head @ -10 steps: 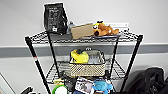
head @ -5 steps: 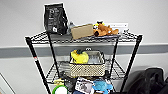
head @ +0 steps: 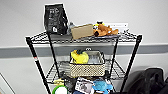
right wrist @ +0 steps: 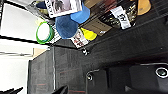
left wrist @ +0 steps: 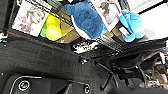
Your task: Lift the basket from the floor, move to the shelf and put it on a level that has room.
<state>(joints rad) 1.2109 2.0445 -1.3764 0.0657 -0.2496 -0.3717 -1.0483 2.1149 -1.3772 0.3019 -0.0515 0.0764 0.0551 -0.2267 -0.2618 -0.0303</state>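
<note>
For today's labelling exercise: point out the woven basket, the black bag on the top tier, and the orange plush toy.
woven basket [head: 86,69], head view, front woven wall.
black bag [head: 54,18], head view, front face.
orange plush toy [head: 105,30], head view, body.

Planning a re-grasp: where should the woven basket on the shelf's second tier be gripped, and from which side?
Probably the basket front rim right of centre, approached from the front and above. It sits upright on the second tier with its open top facing up; the yellow item fills its left part, and the top tier limits overhead room.
</note>
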